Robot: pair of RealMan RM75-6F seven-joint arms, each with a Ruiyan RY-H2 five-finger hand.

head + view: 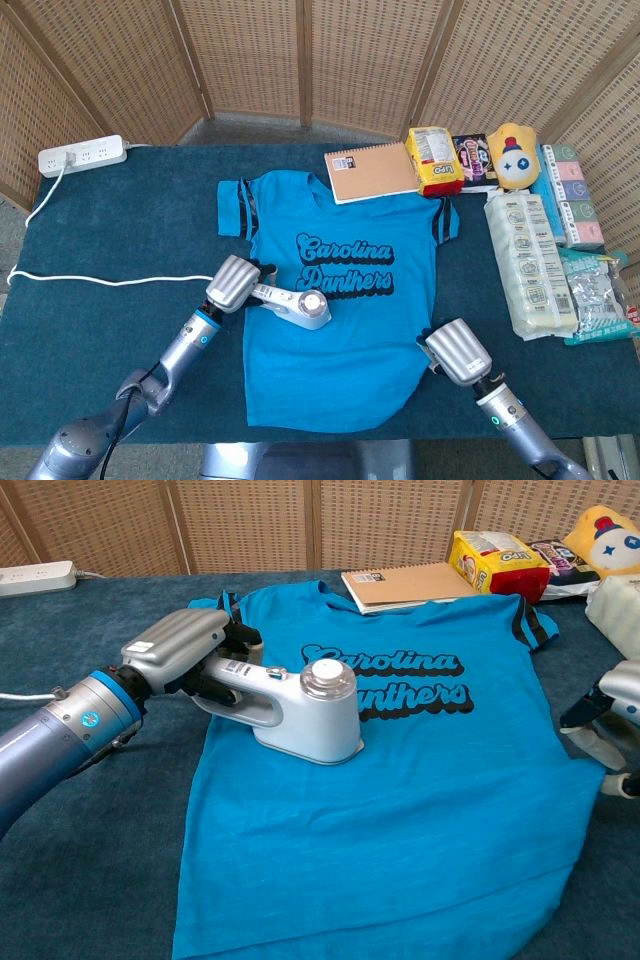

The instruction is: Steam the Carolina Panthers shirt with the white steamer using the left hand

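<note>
The blue Carolina Panthers shirt [345, 340] [400, 820] lies flat on the dark blue table, front side up. The white steamer [300, 305] [305, 712] rests on the shirt just left of and below the lettering. My left hand [232, 283] [180, 650] grips its handle at the shirt's left edge. My right hand [455, 350] [612, 720] rests at the shirt's lower right hem with its fingers curled down; whether it pinches the cloth is hidden.
A notebook [372, 170], a yellow snack bag [434, 160] and a yellow plush [513, 155] lie behind the shirt. Packaged goods [530, 262] line the right side. A power strip [82, 155] sits at the far left, and a white cord [110, 280] crosses the table.
</note>
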